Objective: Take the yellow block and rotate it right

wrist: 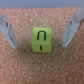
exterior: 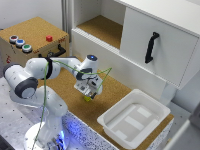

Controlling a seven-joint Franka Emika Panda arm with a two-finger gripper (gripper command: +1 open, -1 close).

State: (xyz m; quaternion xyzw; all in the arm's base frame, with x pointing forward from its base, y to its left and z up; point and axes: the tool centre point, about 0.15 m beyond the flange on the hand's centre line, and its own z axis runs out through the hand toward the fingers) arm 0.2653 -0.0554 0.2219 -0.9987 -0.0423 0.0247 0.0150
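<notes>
Wrist view, left to right: one finger (wrist: 8, 31), then the yellow block (wrist: 42, 39), then the other finger. You have the jaws spread wide w/ nothing held; clear gaps show on both sides of the block, so no contact yet. The block sits on the cork worktop (wrist: 42, 67) centred between the fingers, approx. square as seen from above, so no long axis to align to. Its side faces look roughly parallel to the fingers, maybe slightly skewed. Judgement: a straight descent and close should capture it w/o lateral correction; rotation follows once it's gripped.

Exterior view, left to right: box w/ coloured buttons (exterior: 31, 40), the arm, the gripper (exterior: 88, 94) hanging just above the block (exterior: 87, 98), then the white bin (exterior: 134, 118) well apart toward the exterior view's right. Cabinet w/ black handle (exterior: 151, 46) stands behind.

Markings: the block's top face carries a black arch-shaped stroke (with a short dash below it, on the near side face), like an "n" or inverted "U"; can't read it for certain. No brand text legible elsewhere.
</notes>
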